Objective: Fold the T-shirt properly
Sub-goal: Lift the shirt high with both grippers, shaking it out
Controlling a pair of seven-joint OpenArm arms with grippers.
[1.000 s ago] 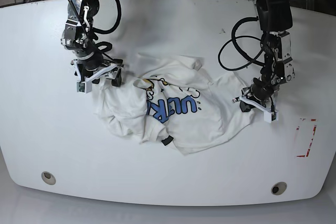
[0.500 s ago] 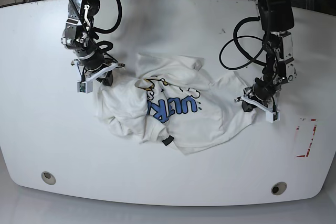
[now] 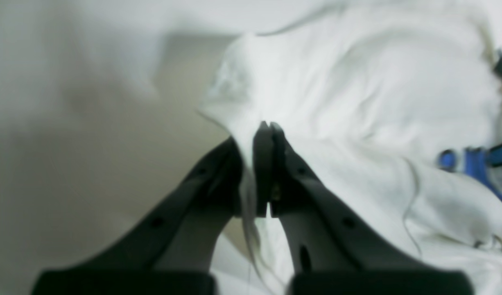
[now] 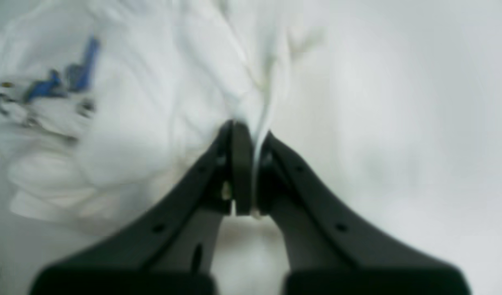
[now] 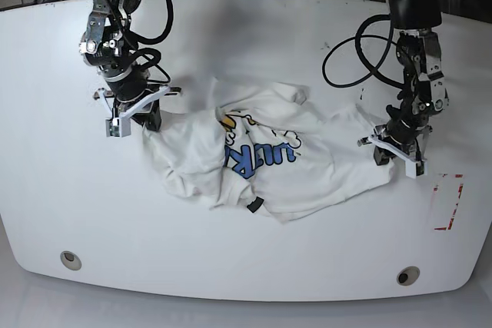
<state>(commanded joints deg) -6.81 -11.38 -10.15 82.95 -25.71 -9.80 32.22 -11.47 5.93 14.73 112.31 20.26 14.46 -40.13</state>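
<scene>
1. The T-shirt [image 5: 269, 163] lies crumpled near the middle of the white table [image 5: 246, 266], print side up, with blue lettering [image 5: 257, 155] partly hidden by folds and a small dark label [image 5: 254, 205] at its near edge.
2. The left gripper [image 5: 400, 151] is clenched on a pinch of white cloth at the shirt's edge on the base view's right; its wrist view shows the fingers [image 3: 271, 164] pressed together with fabric caught between them.
3. The right gripper [image 5: 134, 109] is likewise clamped on the opposite edge — the wrist view shows a thin ridge of cloth running up between the closed fingers [image 4: 238, 164].
4. Judging by this, the step in hand is spreading the shirt flat, not yet folding.
5. Risks from here:
   - Both grasps look shallow, on a thin fold only, so a firm outward pull could slip the cloth out.
   - It cannot be told whether each pinch holds one layer or several; catching both front and back would leave the body bunched rather than opened.
   - The grasped points may not be matching corners — pulling them apart could stretch the shirt askew or twist it.
   - Uneven pulling would drag the whole shirt toward one side of the table.
</scene>
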